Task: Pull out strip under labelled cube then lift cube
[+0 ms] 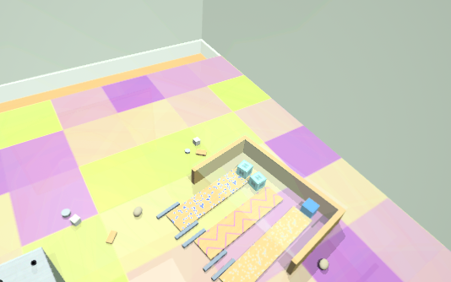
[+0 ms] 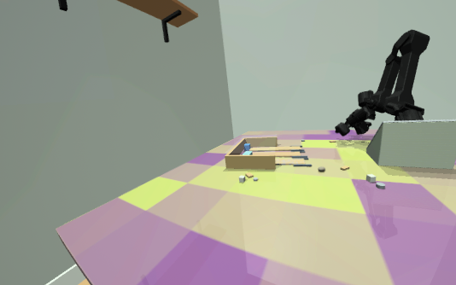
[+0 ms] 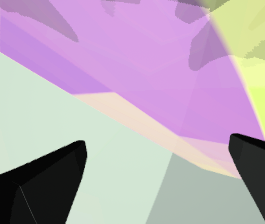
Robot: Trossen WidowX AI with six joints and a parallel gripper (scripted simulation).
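Wrist view: tool (image 2: pixel 349 131) (image 3: pixel 159 145) wide open, holding nothing, fingers part cut off, cubes o/o frame

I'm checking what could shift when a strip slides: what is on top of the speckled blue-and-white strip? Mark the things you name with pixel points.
At its far end, a light-blue lettered cube (image 1: pixel 245 169) appears to rest on the blue-and-white speckled strip (image 1: pixel 207 197). The strip's surface beneath the cube is hidden.
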